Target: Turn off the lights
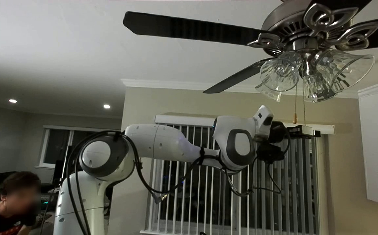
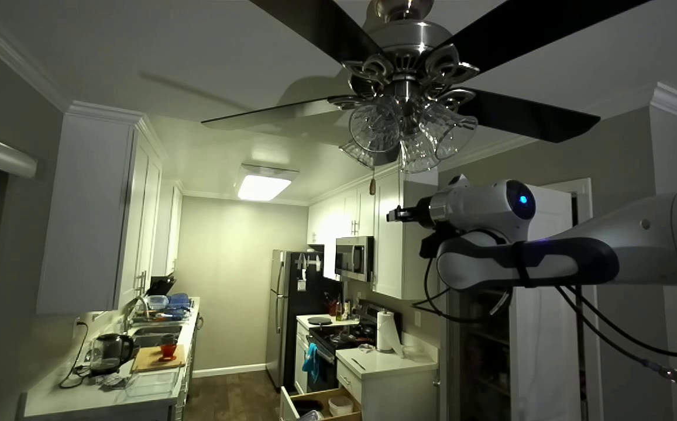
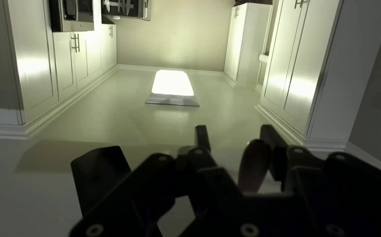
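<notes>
Hanging directly above end effector (image 3: pixel 233 131), apart from it: glass-shaded lights (image 1: pixel 315 81). Jaws parted.

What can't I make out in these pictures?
Brown pull knob, wrist view: too dark to tell whether it touches the gripper.
A pull chain, in an exterior view: lower end hidden by the gripper.
Person's face, in an exterior view: blurred.
Two fan blades, in an exterior view: tips cut off by the top edge.
</notes>
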